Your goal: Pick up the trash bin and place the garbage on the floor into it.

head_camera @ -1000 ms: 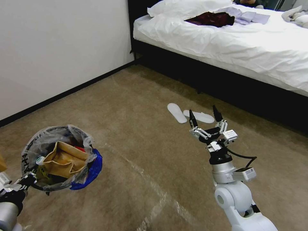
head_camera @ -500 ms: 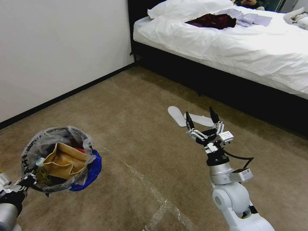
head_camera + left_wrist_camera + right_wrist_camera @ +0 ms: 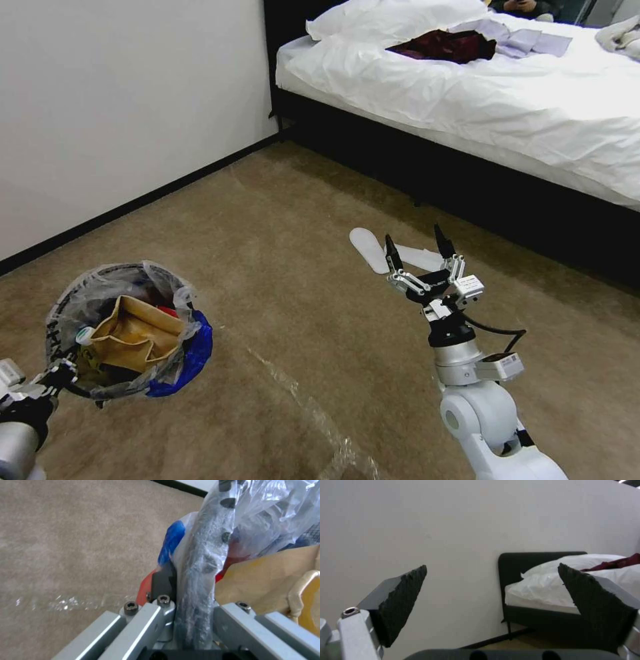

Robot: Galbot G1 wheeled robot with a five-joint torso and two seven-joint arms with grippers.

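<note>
- The trash bin (image 3: 127, 333), held aloft, is clamped at its rim by the left gripper (image 3: 191, 620); contents are partly obscured, with brown paper visible.
- The right gripper (image 3: 417, 250) is raised, its fingers spread apart.

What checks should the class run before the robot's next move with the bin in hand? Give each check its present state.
1. Left gripper clamped on the trash bin rim: ok, the black rim sits between its fingers.
2. Bin held upright, mouth up: ok.
3. Garbage inside the bin: ok, a brown cardboard piece and wrappers lie within the liner.
4. Right gripper free: ok, fingers open, nothing between them.
5. Litter left on the carpet ahead: ok, none seen; the white slippers are no litter.
6. Floor behind the robot: cannot tell.
</note>
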